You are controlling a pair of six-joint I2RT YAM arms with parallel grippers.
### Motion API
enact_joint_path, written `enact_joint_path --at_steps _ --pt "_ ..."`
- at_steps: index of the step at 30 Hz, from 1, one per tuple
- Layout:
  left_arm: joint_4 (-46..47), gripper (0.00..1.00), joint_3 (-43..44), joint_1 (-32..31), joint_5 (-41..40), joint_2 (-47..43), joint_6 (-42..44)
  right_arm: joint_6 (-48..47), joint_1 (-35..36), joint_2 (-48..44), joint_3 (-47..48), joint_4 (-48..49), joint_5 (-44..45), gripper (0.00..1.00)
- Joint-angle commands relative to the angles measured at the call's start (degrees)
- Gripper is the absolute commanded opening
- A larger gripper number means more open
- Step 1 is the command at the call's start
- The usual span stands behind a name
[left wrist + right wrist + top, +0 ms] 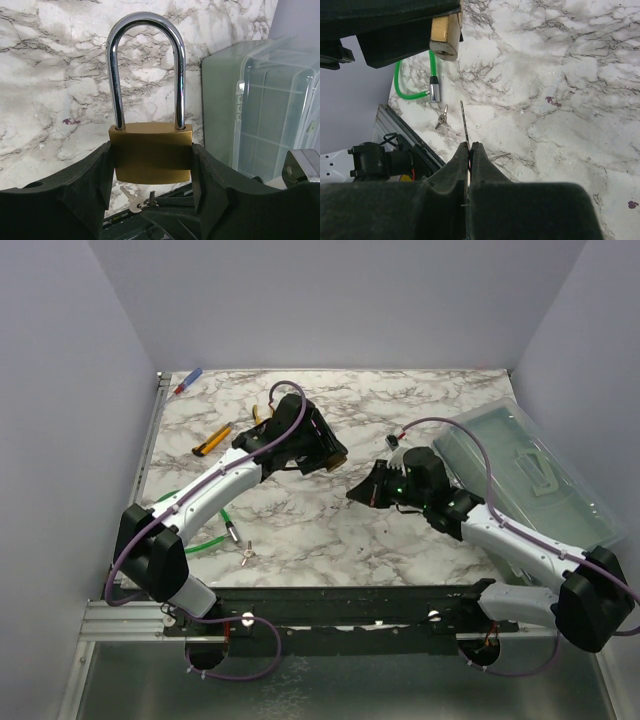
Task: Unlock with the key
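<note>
A brass padlock point(151, 154) with a chrome shackle point(145, 30) is clamped by its sides in my left gripper point(151, 167), shackle pointing away from the wrist. In the top view the left gripper point(335, 455) hangs over mid-table. My right gripper point(469, 145) is shut on the key point(464, 122), whose thin blade sticks out edge-on. The blade points toward the padlock point(444, 37), with a gap between its tip and the lock's underside. In the left wrist view the key point(149, 199) shows just below the lock body, beside a second key on its ring. The right gripper point(358, 492) sits just right of the left one.
A clear plastic box point(530, 470) fills the right side of the table. A green cable point(205, 540) and a loose pair of keys point(245, 553) lie near the front left. A yellow utility knife point(212, 442) and a pen point(188, 381) lie at the back left.
</note>
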Motion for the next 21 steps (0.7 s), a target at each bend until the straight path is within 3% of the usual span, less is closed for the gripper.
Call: enact_joint_path --at_steps 1,21 --pt "4.5 0.0 -0.87 0.1 -0.46 -3.06 -1.96 -1.39 0.17 0.75 2.19 2.14 -1.71 0.01" --pt "5.77 0.0 -2.25 0.11 1.39 -4.05 -2.64 -1.75 0.16 3.94 5.23 2.75 -1.85 0.0"
